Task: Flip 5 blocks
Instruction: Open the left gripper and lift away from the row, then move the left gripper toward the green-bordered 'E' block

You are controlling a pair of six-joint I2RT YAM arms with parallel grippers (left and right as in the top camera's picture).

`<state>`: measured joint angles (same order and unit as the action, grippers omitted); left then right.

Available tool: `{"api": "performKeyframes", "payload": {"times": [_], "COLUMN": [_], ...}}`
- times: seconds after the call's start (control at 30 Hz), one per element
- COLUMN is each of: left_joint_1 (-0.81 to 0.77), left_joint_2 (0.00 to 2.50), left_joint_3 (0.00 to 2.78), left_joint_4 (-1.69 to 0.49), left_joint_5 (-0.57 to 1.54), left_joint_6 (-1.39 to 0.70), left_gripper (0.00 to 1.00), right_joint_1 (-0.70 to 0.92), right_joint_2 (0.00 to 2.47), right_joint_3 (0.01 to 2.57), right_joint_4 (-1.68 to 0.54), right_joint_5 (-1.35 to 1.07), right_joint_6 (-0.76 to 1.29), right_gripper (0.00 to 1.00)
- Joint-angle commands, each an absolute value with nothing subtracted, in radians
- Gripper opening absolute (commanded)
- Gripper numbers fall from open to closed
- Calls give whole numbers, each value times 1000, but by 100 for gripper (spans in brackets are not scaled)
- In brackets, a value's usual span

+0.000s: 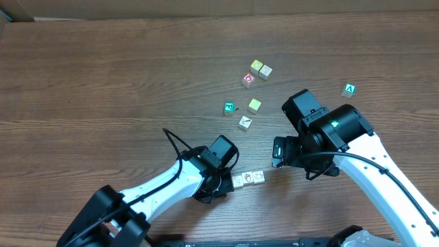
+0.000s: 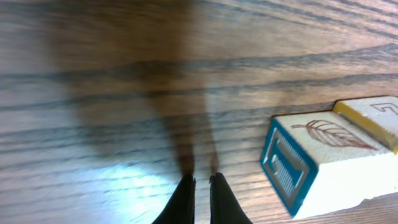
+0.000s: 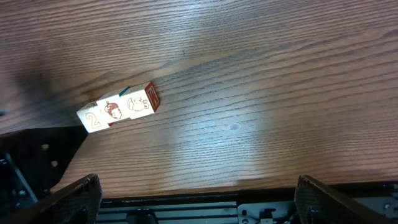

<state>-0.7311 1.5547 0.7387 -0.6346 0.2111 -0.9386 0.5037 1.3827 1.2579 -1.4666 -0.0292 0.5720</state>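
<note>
Overhead: row of three blocks sits near front edge of table, cubes touching, long axis L–R w/ right end angled slightly toward far side. Left gripper at row's left end, fingers pressed together, nothing btwn them. Right gripper just past right end, jaws spread wide, empty. Right wrist view: upward faces read "2", acorn pic, small animal pic; end face red. Left wrist view: nearest cube shows leaf drawing, adjoining face teal-framed, character unreadable. Farther back: teal-faced block, red-marked block. Green cube w/ white "A" far right.
</note>
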Motion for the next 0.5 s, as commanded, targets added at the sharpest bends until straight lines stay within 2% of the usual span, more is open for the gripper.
{"api": "performKeyframes", "payload": {"times": [0.0, 0.1, 0.17, 0.3, 0.47], "left_joint_1": [-724, -724, -724, -723, -675], "left_joint_2": [1471, 1409, 1379, 1359, 1369], "left_joint_3": [747, 783, 810, 875, 941], "left_joint_4": [-659, -717, -748, -792, -793], "left_joint_5": [128, 68, 39, 11, 7], "left_joint_6": [-919, -894, -863, -760, -624], "left_gripper": [8, 17, 27, 43, 47], "right_joint_1": [500, 500, 500, 500, 500], "right_joint_2": [1361, 1361, 1361, 1361, 1361], "right_joint_3": [1282, 1282, 1282, 1282, 1282], "right_joint_4": [-1465, -1465, -1465, -1465, -1465], "right_joint_5": [-31, -31, -32, -32, -32], "right_joint_6": [567, 567, 567, 567, 568], "right_gripper": [100, 100, 100, 100, 100]}}
